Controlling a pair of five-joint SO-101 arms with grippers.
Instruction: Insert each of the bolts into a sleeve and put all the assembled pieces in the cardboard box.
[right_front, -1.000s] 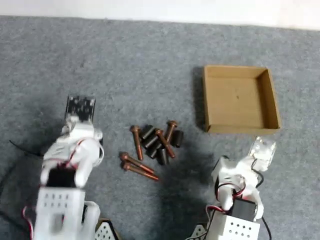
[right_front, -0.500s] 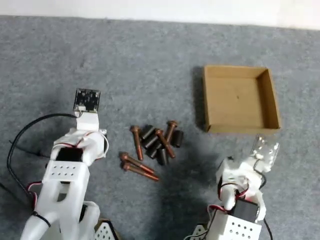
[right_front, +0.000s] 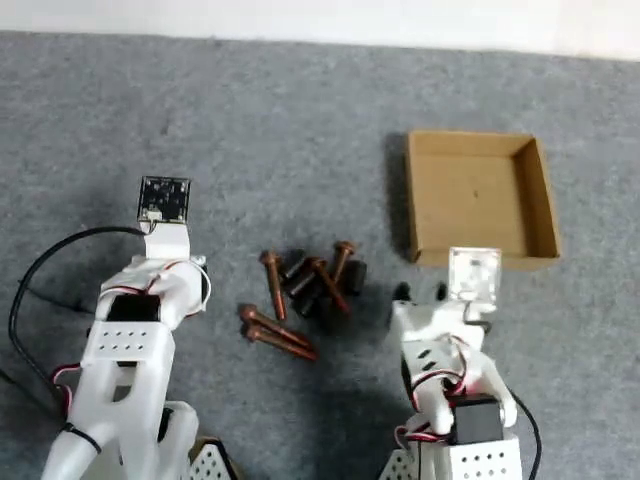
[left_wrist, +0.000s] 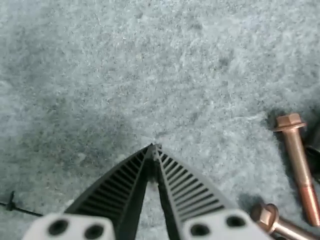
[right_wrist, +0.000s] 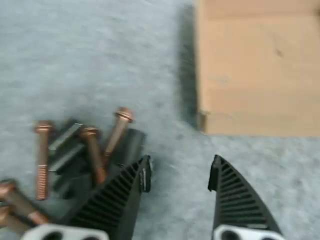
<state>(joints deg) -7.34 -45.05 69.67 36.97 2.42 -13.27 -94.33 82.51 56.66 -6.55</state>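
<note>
Lying in a loose heap at the middle of the grey worktop (right_front: 300, 110), five copper-coloured bolts (right_front: 272, 286) and a cluster of dark sleeves (right_front: 355, 274) sit between the two arms. Three bolts are tangled among the sleeves. The other two lie side by side just beside the heap, on the side nearer the arm bases. As far as can be seen, bolts and sleeves are loose parts, none joined.

The cardboard box (right_front: 412, 200) stands open-topped near the heap, on the right arm's side and farther from the bases, its brown floor in plain sight.

The left pincer (left_wrist: 154, 149) is pressed together, its ribbed fingers (left_wrist: 125, 185) meeting at the tip and pinching nothing. It hangs low over bare felt on the side of the heap away from the box. One bolt (left_wrist: 299, 160) and the head of another (left_wrist: 266, 216) lie close by it.

The right pincer (right_front: 421, 292) is partly open with nothing between its fingers. It sits between the heap and the near corner of the box. From its wrist camera, one finger (right_wrist: 120, 195) overlaps the edge of the sleeves (right_wrist: 131, 145) and a bolt (right_wrist: 120, 131), while the other points at felt just short of the box wall (right_wrist: 250, 122).
</note>
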